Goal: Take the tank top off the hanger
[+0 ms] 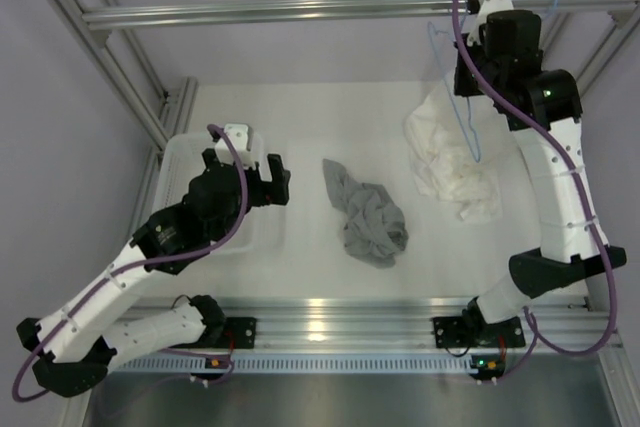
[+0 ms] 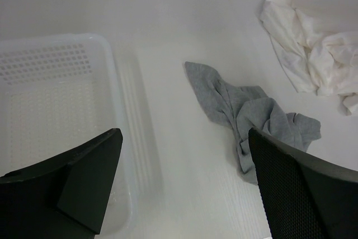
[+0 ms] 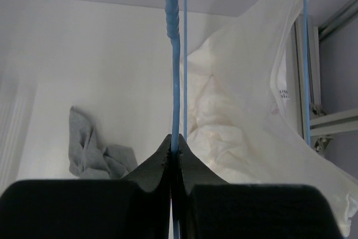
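Observation:
The grey tank top (image 1: pixel 368 217) lies crumpled on the white table, off any hanger, and shows too in the left wrist view (image 2: pixel 246 110) and the right wrist view (image 3: pixel 92 149). My right gripper (image 3: pixel 174 138) is raised at the back right (image 1: pixel 468 72), shut on the wire of the bare light-blue hanger (image 3: pixel 175 82), which hangs over the table (image 1: pixel 473 139). My left gripper (image 1: pixel 283 180) hovers open and empty (image 2: pixel 183 138) between the basket and the tank top, its fingers left of the cloth.
A white perforated basket (image 1: pixel 180 152) (image 2: pixel 106 43) sits under the left arm. A large white garment (image 1: pixel 450 162) (image 3: pixel 235 121) drapes at the back right, partly on a second blue wire hanger (image 3: pixel 305 54). A metal rail (image 1: pixel 300 12) crosses overhead at the back.

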### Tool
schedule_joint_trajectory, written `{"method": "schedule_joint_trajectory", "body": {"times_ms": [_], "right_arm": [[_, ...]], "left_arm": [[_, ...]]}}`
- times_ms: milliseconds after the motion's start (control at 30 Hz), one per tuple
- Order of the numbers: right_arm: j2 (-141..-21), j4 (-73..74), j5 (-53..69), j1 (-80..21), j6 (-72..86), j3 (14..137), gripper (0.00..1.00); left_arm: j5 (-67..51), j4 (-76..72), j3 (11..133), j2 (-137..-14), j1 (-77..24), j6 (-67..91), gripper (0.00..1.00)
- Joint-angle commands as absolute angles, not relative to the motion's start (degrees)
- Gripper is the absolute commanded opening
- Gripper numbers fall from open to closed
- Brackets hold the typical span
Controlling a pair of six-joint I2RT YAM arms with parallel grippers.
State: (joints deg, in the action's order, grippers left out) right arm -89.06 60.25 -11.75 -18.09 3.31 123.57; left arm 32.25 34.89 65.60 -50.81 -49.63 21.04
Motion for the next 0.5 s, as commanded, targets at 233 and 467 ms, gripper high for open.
{"method": "schedule_joint_trajectory", "body": {"times_ms": [233,467], "right_arm": [[-92.6,55.0,-8.0,-16.4,3.3,123.6,0.00],[-93.1,52.9,-10.6,-16.4,3.3,129.1,0.00]], "left_arm": [[29.7,35.4,62.8,-52.7,-49.5,22.9,0.99],[28.0,34.3,62.9,-55.1,-49.5,23.2,0.99]]}}
